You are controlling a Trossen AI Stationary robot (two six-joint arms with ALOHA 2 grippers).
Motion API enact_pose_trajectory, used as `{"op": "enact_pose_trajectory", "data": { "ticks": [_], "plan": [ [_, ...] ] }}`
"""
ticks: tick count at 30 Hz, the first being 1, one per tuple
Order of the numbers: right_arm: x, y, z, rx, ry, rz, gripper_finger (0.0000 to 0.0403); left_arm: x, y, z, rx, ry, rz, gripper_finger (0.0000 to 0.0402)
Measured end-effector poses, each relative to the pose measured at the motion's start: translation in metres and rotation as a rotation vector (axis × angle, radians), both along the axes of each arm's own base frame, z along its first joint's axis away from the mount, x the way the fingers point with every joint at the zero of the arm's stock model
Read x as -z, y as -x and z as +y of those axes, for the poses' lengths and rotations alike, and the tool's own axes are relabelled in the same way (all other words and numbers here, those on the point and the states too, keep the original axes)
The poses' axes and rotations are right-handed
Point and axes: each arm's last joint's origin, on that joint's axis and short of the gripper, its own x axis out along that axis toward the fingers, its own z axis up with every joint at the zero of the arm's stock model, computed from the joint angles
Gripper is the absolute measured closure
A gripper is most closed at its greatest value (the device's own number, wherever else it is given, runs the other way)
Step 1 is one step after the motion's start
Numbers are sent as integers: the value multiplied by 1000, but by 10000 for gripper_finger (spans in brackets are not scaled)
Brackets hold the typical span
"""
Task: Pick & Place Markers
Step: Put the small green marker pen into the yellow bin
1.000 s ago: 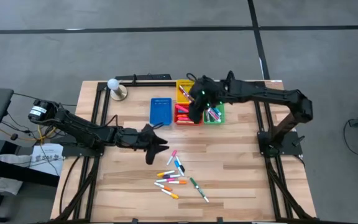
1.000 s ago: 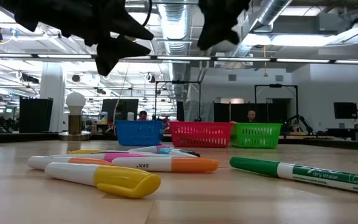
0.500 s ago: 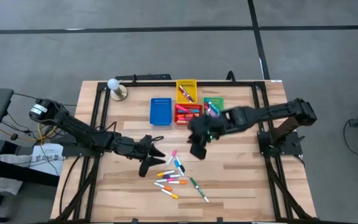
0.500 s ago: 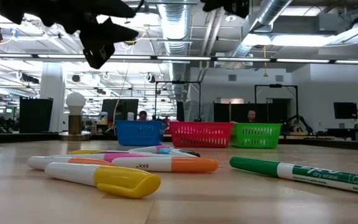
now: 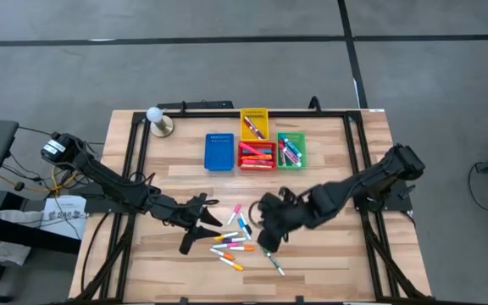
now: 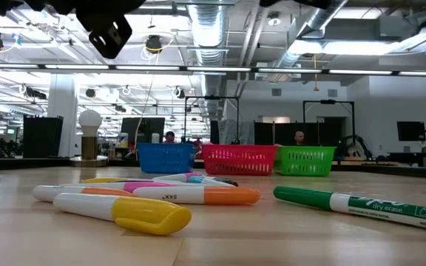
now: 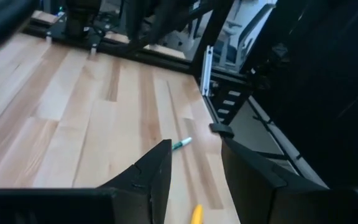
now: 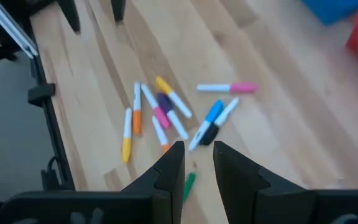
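- Left gripper (image 5: pixel 195 239) hangs well above the wooden table (image 5: pixel 329 246), just left of the loose markers (image 5: pixel 237 237), fingers parted with nothing between them.
- Right gripper (image 5: pixel 265 241) hovers at the right edge of that same pile, fingers a small way apart and empty too; its wrist camera looks down at a slant on the scattered pens.
- Pile is a mixed bunch: orange, yellow, pink, blue, plus a green marker (image 5: pixel 270 257) lying a bit off to the right.
- More markers sit in the yellow bin (image 5: pixel 253 121), red bin (image 5: pixel 257 155) and green bin (image 5: pixel 291 149) at the back; the blue bin (image 5: pixel 219 151) is beside them.
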Motion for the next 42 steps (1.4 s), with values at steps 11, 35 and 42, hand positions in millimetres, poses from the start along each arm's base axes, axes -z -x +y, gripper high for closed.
{"op": "enact_pose_trajectory", "data": {
  "ticks": [11,35,42],
  "plan": [
    [70,-9,55,98,-24,146,326,-2,3,-7,28,10,-18,262],
    [131,-17,76,242,-113,311,257,-2,4,-7,30,10,-17,262],
    [130,-18,75,243,-112,304,206,-2,4,-7,30,10,-17,262]
  ]
}}
